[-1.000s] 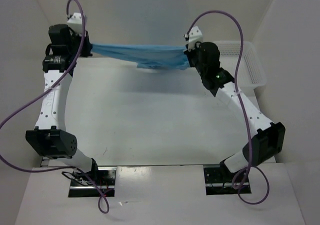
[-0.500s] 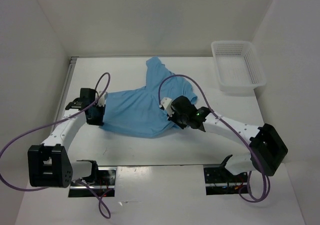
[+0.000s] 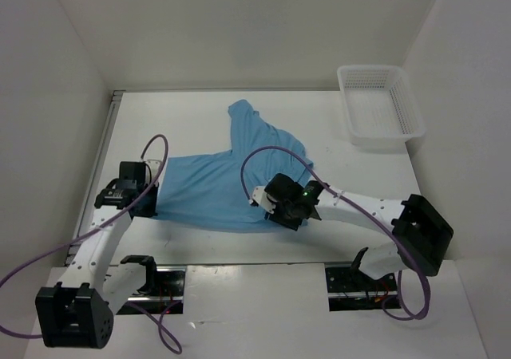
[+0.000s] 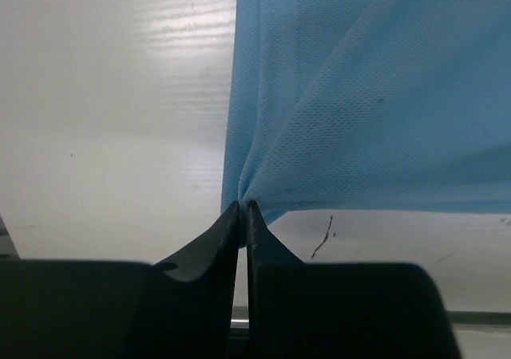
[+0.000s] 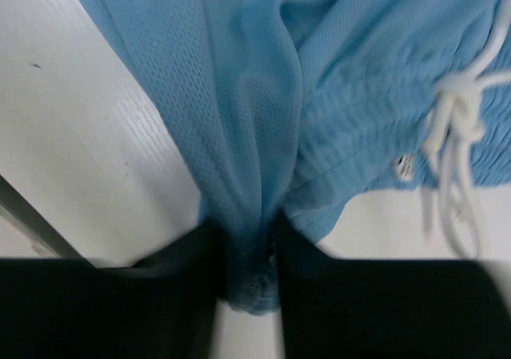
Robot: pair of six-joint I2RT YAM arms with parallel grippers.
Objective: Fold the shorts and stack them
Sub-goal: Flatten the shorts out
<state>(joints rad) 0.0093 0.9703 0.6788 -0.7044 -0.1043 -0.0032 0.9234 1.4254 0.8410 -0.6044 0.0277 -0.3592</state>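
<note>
The pair of light blue soft mesh-fabric shorts [image 3: 215,183] is spread on the white table [image 3: 351,179], well apart from the white plastic mesh basket [image 3: 411,104], to its left and nearer the arm bases; one leg reaches back to about the basket's depth. The left end effector [image 4: 242,209] is closed on a thin pinch of cloth at the corner farthest from the basket; the right end effector [image 5: 247,251] is clamped on a bunched fold at the edge nearer the basket, just beside the gathered waistband [image 5: 359,108] and the white drawstring [image 5: 451,128].

The step in hand is judged to be the laying-out of the garment before the first fold. Both pinches should be held at equal height and drawn apart until the creases radiating from the left pinch are removed; the cloth should be lowered flat before release; the bunched right grasp is likely to leave a ridge, so it should be opened low and slowly; the drawstring should be left clear of the fingers.
</note>
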